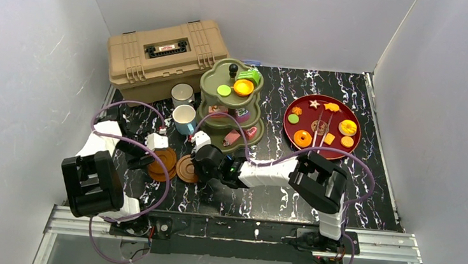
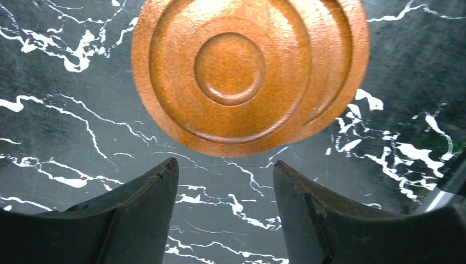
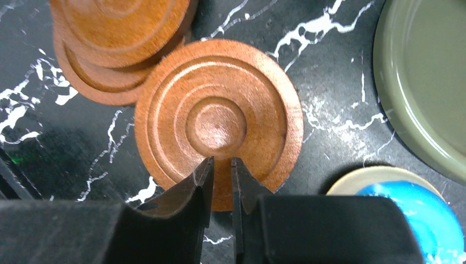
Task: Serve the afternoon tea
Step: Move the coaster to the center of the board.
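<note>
left fingers (image 2: 137, 220) apart, right fingers (image 3: 187, 203) at saucer (image 3: 220, 104), grip unclear, marbled table (image 1: 263, 201), white walls (image 1: 27, 56)

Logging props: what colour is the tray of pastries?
Dark red tray, clearest from the top camera.

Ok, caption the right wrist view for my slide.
Right gripper, jaws almost together, at the near rim of a brown saucer beside two stacked saucers.

TOP EXTERNAL: set high behind the near edge, aimed down and forward, far, whole table (image 1: 263, 205) covered | LEFT WRIST: aimed straight down, close above stacked saucers (image 2: 242, 71) | RIGHT WRIST: aimed down, close above single saucer (image 3: 220, 118) | SHARED: stacked saucers are seen in all three views; single saucer in top and right wrist only
</note>
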Tool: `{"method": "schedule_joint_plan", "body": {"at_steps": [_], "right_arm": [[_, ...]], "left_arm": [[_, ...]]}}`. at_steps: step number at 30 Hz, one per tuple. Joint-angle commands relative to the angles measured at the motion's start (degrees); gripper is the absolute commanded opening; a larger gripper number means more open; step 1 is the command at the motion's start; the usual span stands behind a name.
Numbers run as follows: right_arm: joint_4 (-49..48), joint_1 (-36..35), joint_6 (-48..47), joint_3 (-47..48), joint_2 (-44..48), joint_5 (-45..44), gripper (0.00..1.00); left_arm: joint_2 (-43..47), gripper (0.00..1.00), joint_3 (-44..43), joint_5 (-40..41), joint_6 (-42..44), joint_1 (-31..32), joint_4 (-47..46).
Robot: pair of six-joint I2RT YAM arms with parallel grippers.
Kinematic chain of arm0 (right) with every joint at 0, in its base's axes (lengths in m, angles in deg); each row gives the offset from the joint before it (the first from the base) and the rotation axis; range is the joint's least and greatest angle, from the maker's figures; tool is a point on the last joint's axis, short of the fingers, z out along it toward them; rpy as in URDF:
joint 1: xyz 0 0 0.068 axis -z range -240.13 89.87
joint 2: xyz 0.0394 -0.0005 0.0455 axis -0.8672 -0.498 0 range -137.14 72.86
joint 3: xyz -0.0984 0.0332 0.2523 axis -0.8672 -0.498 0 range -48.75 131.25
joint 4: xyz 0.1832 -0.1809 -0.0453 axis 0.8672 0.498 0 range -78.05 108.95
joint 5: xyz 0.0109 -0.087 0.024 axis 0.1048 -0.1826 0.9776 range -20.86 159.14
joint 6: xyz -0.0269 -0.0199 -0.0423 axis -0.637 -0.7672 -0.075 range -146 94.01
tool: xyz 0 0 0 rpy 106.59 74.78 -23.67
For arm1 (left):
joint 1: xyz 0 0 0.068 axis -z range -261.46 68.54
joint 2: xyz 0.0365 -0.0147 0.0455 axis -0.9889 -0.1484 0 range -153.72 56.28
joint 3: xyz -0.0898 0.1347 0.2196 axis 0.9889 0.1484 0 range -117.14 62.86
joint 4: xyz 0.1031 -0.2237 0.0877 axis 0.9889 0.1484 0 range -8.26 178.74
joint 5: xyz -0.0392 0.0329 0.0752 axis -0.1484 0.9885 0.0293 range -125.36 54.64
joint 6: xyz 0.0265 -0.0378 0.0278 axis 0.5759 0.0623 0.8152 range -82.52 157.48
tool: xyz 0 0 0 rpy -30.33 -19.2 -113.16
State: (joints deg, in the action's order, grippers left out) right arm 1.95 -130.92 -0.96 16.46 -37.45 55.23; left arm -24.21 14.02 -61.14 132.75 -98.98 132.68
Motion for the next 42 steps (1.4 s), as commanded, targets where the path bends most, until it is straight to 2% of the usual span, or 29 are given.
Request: {"method": "schedule_joint_plan", "body": {"at_steps": [1,8,19,24,27,33,36,40,42], "right_arm": [[6.50,0.30,-1.38,0.82,1.14,-0.30,0.25],[8.16,0.53,-0.62,-7.78,7.15,-4.14,0.22],[11.33,2.61,1.60,-21.18,21.57,-9.69,0.17],[14.02,3.85,2.19,-25.95,28.49,-11.94,0.15],[14.91,4.37,2.33,-27.49,31.43,-12.45,0.15],[13.33,4.43,3.57,-27.22,33.04,-10.50,0.15],[9.78,4.23,4.04,-26.68,33.64,-8.01,0.17],[4.28,3.34,3.12,-25.33,33.96,-8.41,0.19],[3.50,2.92,2.43,-23.82,32.97,-8.84,0.19]], "left_arm": [[1.62,0.63,1.72,-0.79,0.86,-0.05,-4.19],[2.78,0.66,3.88,-1.20,-1.88,4.20,-5.46],[1.73,0.66,3.05,-1.94,-5.31,10.34,-6.07],[1.64,0.66,4.26,-1.96,-7.16,15.57,-6.95],[2.27,0.66,5.38,-1.02,-9.28,20.86,-7.88],[1.97,0.65,4.82,-1.27,-12.84,26.85,-7.58],[4.12,0.63,3.35,-3.63,-14.57,29.06,-3.07],[10.88,0.64,-1.17,-7.44,-18.83,28.44,2.87],[11.64,0.64,-3.12,-8.43,-17.10,24.95,4.75]]}}
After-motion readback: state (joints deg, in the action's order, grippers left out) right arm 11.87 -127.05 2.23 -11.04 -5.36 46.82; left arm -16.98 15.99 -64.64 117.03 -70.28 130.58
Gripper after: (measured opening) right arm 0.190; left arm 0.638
